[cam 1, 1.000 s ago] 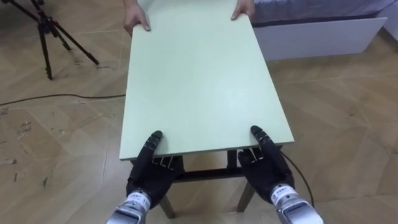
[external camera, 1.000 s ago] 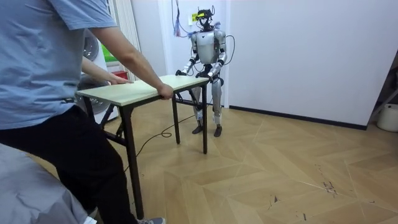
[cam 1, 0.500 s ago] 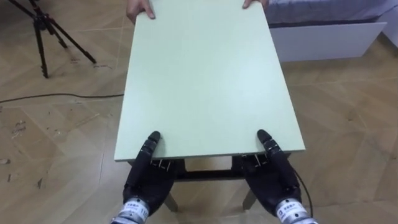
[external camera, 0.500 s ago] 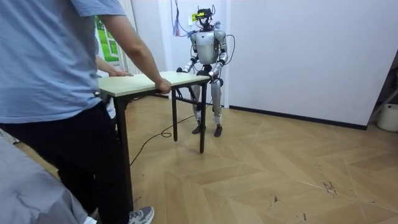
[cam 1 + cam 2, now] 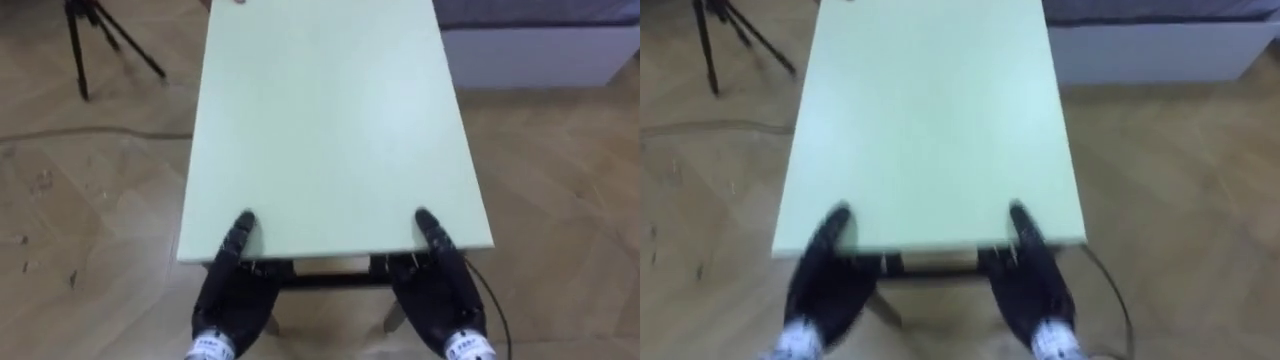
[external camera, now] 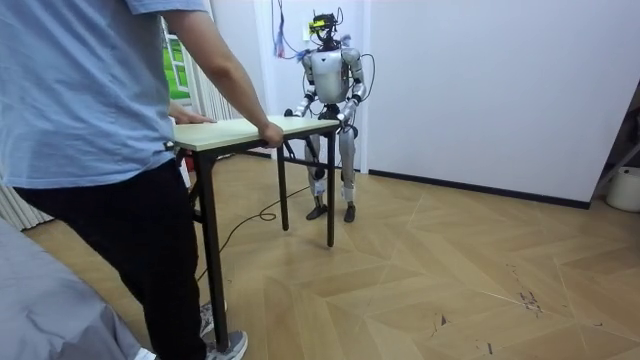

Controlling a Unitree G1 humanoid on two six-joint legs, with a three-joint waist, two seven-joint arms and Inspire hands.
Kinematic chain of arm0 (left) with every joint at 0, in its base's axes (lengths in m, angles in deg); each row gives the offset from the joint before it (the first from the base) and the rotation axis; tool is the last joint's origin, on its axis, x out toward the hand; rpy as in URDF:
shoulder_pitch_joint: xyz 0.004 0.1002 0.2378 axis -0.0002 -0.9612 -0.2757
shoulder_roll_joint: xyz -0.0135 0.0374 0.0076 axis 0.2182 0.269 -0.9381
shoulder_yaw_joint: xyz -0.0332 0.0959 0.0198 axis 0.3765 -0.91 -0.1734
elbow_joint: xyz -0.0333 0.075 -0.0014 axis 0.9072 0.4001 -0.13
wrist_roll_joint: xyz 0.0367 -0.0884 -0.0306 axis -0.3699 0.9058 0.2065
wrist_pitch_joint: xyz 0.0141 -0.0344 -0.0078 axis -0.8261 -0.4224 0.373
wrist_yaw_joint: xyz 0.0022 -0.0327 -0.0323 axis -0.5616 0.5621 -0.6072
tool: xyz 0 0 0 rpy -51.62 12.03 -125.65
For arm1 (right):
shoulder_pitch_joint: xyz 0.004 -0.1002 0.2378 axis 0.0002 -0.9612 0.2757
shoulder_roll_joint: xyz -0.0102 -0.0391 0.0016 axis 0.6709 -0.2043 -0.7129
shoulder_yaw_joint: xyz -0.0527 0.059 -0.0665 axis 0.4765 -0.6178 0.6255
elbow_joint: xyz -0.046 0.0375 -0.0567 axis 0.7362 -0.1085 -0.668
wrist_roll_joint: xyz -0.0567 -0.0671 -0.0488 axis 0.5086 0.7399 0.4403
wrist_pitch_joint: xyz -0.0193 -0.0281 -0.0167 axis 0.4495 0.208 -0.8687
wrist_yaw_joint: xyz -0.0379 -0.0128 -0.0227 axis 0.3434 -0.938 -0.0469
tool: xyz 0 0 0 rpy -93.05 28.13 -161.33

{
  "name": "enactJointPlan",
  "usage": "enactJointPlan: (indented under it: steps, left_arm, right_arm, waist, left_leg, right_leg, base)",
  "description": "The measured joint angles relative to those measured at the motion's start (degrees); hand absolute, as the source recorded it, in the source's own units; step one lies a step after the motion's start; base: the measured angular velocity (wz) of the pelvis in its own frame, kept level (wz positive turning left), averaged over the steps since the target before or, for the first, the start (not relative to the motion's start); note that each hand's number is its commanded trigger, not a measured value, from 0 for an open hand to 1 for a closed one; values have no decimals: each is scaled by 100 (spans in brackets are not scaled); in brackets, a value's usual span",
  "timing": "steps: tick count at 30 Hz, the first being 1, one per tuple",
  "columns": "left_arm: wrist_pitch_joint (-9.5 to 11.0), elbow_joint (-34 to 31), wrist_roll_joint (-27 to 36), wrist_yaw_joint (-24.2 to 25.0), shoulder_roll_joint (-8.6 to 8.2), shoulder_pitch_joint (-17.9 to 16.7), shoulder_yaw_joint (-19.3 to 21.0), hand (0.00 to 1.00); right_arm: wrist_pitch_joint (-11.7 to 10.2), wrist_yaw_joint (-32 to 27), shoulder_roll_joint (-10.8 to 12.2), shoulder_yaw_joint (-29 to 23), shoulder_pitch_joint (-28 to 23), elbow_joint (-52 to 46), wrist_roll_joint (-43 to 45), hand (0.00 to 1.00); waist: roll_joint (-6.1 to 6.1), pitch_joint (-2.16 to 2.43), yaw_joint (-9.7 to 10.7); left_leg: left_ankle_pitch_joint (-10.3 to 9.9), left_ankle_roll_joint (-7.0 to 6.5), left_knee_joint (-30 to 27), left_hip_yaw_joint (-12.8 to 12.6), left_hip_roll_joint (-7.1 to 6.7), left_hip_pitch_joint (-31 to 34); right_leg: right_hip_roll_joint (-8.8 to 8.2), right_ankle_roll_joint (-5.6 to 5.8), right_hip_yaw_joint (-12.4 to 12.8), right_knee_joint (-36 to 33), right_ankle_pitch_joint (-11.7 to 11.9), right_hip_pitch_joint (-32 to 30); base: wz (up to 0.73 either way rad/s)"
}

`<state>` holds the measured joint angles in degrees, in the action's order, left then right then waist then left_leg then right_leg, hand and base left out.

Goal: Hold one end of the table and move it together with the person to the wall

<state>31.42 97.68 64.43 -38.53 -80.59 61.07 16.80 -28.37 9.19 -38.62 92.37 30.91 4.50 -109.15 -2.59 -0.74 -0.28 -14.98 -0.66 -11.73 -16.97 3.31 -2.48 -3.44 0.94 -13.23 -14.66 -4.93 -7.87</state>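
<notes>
With both arms reaching forward, the left hand (image 5: 232, 290) and the right hand (image 5: 437, 290) are gripping the near edge of the tabletop (image 5: 330, 120) close to its corners, thumbs lying on top.

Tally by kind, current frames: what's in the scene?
table: 1
robot hand: 2 (left robot hand, right robot hand)
person: 1
tripod: 1
bed: 1
Total: 6

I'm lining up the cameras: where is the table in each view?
Left eye view: table, centre, reaching the top edge.
Right eye view: centre, slightly left.
Room view: left of centre, person at its near end.
Shared landmark: left hand and right hand gripping one short end.
</notes>
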Motion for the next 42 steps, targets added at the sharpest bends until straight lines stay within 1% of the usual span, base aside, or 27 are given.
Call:
enactJointPlan:
  steps: [7,11,12,14,16,18,21,23,24,25,26,27,28,29,30,31,32,33,34,35,36,37,38,39,40,41,42]
  left_arm:
    - [178,0,-14,34,1,-45,-89,100]
    - [377,-1,-5,107,-8,-95,-256,100]
    - [403,-1,-6,117,-15,-95,-269,100]
    - [487,-23,-11,145,-19,-97,-313,100]
    - [581,-115,-13,144,47,-99,-334,100]
    - [600,-147,-17,145,87,-100,-323,100]
    - [664,-233,-17,153,79,-190,-330,100]
    - [743,-261,-12,188,95,-231,-314,100]
    - [743,-264,-7,192,120,-230,-310,100]
    - [740,-274,2,199,146,-229,-307,100]
    - [740,-277,2,199,147,-229,-305,100]
    - [741,-286,0,200,156,-230,-308,100]
    - [741,-287,-3,220,153,-230,-291,100]
    - [741,-287,-2,254,117,-272,-260,100]
    - [742,-286,7,293,82,-337,-234,100]
    - [741,-287,33,371,27,-424,-215,100]
    - [709,-287,41,376,27,-395,-234,100]
    - [672,-287,26,376,31,-370,-242,100]
    - [636,-288,-23,373,16,-319,-261,100]
    - [629,-288,-23,371,19,-298,-285,100]
    - [605,-288,-10,360,16,-253,-324,100]
    - [607,-295,22,358,24,-184,-353,100]
    - [608,-295,99,307,64,-24,-382,100]
    - [615,-294,146,254,108,72,-415,100]
    - [669,-282,184,153,146,272,-494,100]
    - [702,-268,195,113,146,366,-528,100]
    - [755,-200,208,87,140,547,-588,100]
  right_arm:
    - [-96,63,-4,82,-30,0,89,100]
    - [-388,100,-15,222,-64,0,92,100]
    - [-410,115,-15,228,-63,0,95,100]
    - [-463,167,-18,262,-62,0,97,100]
    - [-610,206,-5,399,-55,-4,66,100]
    - [-620,218,-3,445,-52,-18,59,100]
    - [-625,248,-6,487,-44,-18,30,100]
    - [-624,298,-5,556,-44,-14,-31,100]
    - [-622,310,-7,571,-46,-14,-52,100]
    - [-623,343,-24,604,-51,-14,-78,100]
    - [-624,357,-26,610,-51,-9,-81,100]
    - [-629,369,-26,623,-50,-4,-90,100]
    - [-642,383,-24,632,-50,-4,-89,100]
    - [-642,393,-24,644,-40,-2,-86,100]
    - [-641,393,-30,670,-42,8,-77,100]
    - [-647,412,-43,698,-68,7,-57,100]
    - [-699,448,-70,686,-54,6,-47,100]
    - [-732,450,-74,675,-46,3,-48,100]
    - [-747,450,-92,613,-8,0,-49,100]
    - [-747,450,-125,582,13,-8,-48,100]
    - [-751,452,-176,542,33,-40,-51,100]
    - [-757,452,-216,515,91,-73,-47,100]
    - [-794,451,-240,508,202,-73,-91,100]
    - [-798,446,-241,492,256,-73,-109,100]
    - [-803,447,-246,436,385,-54,-123,100]
    - [-803,447,-237,398,458,-30,-141,100]
    - [-784,450,-216,271,570,-2,-159,100]
  waist:
    - [6,-1,1]
    - [34,-13,28]
    - [41,-17,27]
    - [76,-28,22]
    - [188,-44,6]
    - [240,-53,-14]
    - [257,-63,-34]
    - [293,-85,-62]
    - [305,-87,-70]
    - [317,-83,-109]
    - [318,-82,-152]
    - [335,-70,-217]
    - [362,-53,-293]
    - [361,-49,-380]
    - [331,-32,-386]
    - [252,21,-349]
    - [195,20,-256]
    - [173,22,-205]
    - [124,-2,-149]
    - [95,-5,-117]
    - [-3,-4,-76]
    - [-116,-29,10]
    - [-171,-49,93]
    - [-170,-49,163]
    - [-185,-55,280]
    - [-192,-60,333]
    - [-189,-61,400]
  left_leg:
    - [0,0,-1,-2,-3,33]
    - [0,0,-9,-9,12,89]
    - [0,-1,-9,-11,10,104]
    - [-1,-1,-42,-6,7,166]
    - [-4,-1,-201,1,30,302]
    - [-13,10,-297,8,61,362]
    - [-174,89,-781,6,218,583]
    - [-315,198,-1229,30,387,775]
    - [-327,217,-1386,80,423,852]
    - [-337,244,-1675,224,499,1018]
    - [-339,265,-1753,322,515,1072]
    - [-330,431,-1766,560,506,1109]
    - [-288,610,-1696,880,488,1109]
    - [-295,662,-2112,990,640,1133]
    - [-285,680,-2476,986,803,1097]
    - [-259,723,-3023,1032,1147,953]
    - [-232,754,-3209,1204,1358,792]
    - [-191,776,-3187,1259,1440,698]
    - [-145,810,-3042,1341,1518,480]
    - [-145,809,-2901,1391,1501,358]
    - [-160,832,-2591,1395,1496,108]
    - [-167,834,-2218,1375,1482,-44]
    - [-319,861,-1771,1271,1444,-94]
    - [-448,916,-1515,1193,1409,-116]
    - [-658,938,-1022,1084,1254,-115]
    - [-713,931,-845,973,1172,-100]
    - [-805,924,-646,661,976,36]
  right_leg:
    - [-10,2,-49,-19,-2,-33]
    - [-33,2,-100,-31,-2,-67]
    - [-36,1,-95,-34,-3,-89]
    - [-48,-5,-95,-71,-7,-154]
    - [-61,-47,-82,-202,-41,-281]
    - [-59,-79,-79,-269,-62,-348]
    - [-15,-182,-97,-441,-132,-449]
    - [47,-282,-114,-666,-286,-543]
    - [66,-312,-116,-719,-312,-572]
    - [120,-377,-113,-772,-362,-622]
    - [141,-409,-110,-786,-382,-650]
    - [164,-486,-101,-811,-421,-721]
    - [179,-604,-146,-766,-422,-815]
    - [222,-679,-209,-747,-393,-825]
    - [269,-724,-282,-752,-400,-795]
    - [361,-809,-462,-822,-446,-766]
    - [379,-862,-660,-940,-489,-839]
    - [377,-873,-744,-981,-497,-898]
    - [373,-884,-837,-1043,-495,-1015]
    - [356,-886,-878,-1075,-489,-1077]
    - [343,-879,-941,-1139,-452,-1217]
    - [307,-872,-1038,-1218,-389,-1349]
    - [185,-828,-1042,-1391,-334,-1571]
    - [91,-796,-1024,-1481,-295,-1711]
    - [-71,-688,-881,-1559,-136,-1966]
    - [-146,-634,-811,-1582,-18,-2091]
    - [-307,-501,-580,-1530,252,-2332]
  base:
    - [1]
    - [-1]
    - [0]
    - [0]
    - [0]
    - [0]
    - [-5]
    - [-2]
    - [3]
    - [0]
    - [-7]
    - [-14]
    - [-28]
    - [-31]
    - [-23]
    - [21]
    - [44]
    - [61]
    - [41]
    - [37]
    - [32]
    - [53]
    - [54]
    - [65]
    - [46]
    - [44]
    - [22]
